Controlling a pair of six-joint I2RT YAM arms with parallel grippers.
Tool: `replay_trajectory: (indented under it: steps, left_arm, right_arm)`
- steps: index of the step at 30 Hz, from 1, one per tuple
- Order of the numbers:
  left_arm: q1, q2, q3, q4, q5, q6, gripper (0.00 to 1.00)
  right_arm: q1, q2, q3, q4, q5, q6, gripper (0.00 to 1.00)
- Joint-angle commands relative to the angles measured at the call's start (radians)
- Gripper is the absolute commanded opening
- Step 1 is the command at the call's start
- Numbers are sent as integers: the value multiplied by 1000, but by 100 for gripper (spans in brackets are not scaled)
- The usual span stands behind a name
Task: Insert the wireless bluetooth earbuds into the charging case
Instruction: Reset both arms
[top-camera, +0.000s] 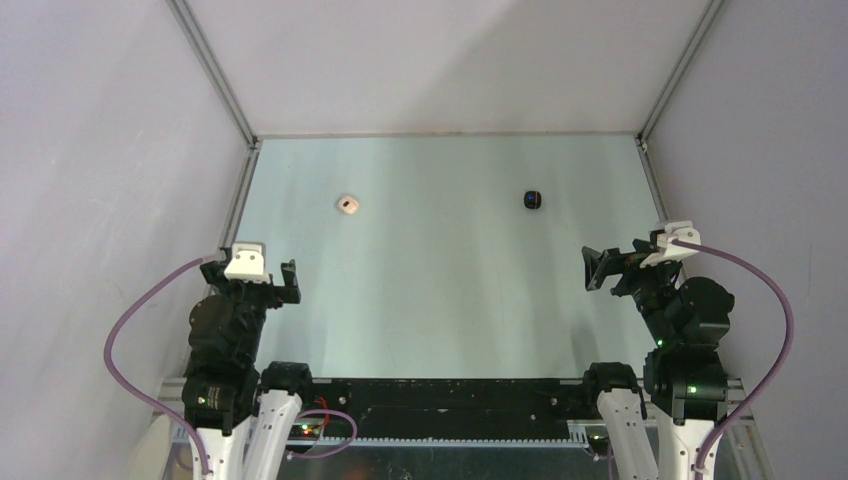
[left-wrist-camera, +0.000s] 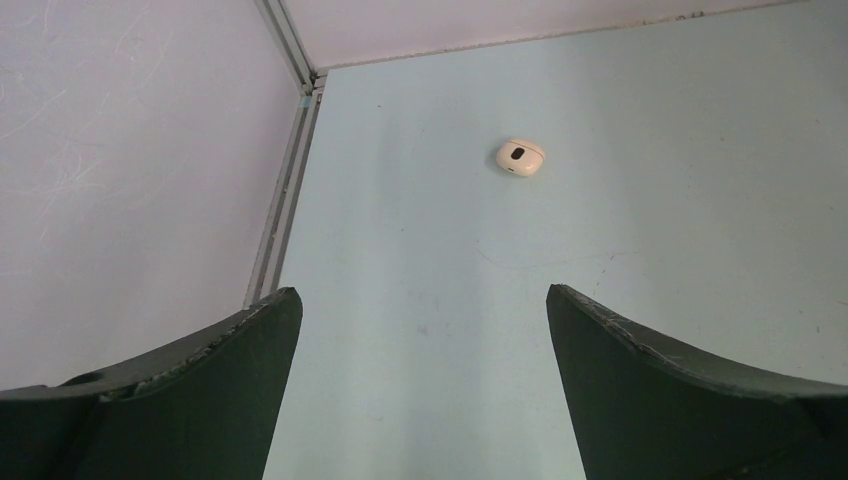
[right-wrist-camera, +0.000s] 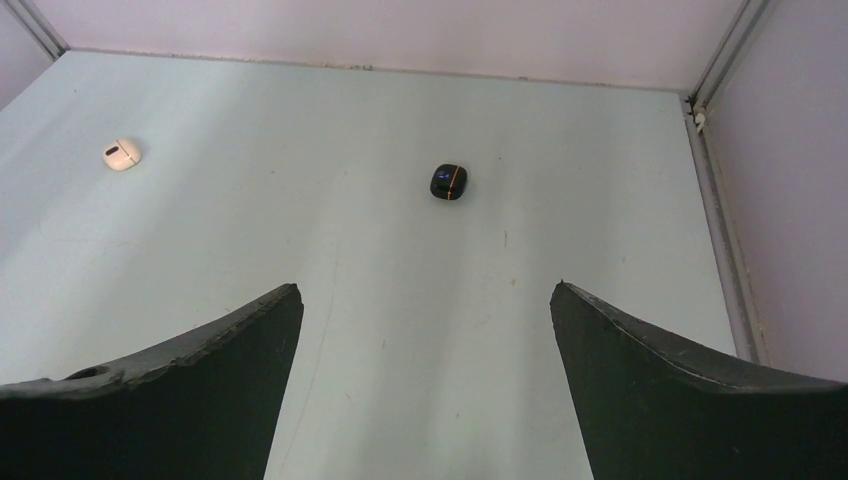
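Spread wide and holding nothing at both the left tool (left-wrist-camera: 420, 300) and the right tool (right-wrist-camera: 425, 290), poised above the near left and near right of the pale table (top-camera: 430, 300). Beyond the left tool, toward the far left and well apart from it, a cream-white charging case (top-camera: 347, 204) with a dark oval on top. Beyond the right tool, toward the far right, a black charging case (top-camera: 532, 200) with a thin orange line, both lying on the table well apart from each other.
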Motion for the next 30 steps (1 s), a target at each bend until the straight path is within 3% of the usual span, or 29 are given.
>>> replay_trajectory:
  steps: [1, 30]
  left_arm:
    - [11, 4, -3, 38, -16, -12, 99]
    - [12, 1, -4, 40, -24, -14, 99]
  right_arm:
    - [4, -4, 1, 20, -13, -13, 99]
    - [4, -15, 1, 27, 0, -7, 99]
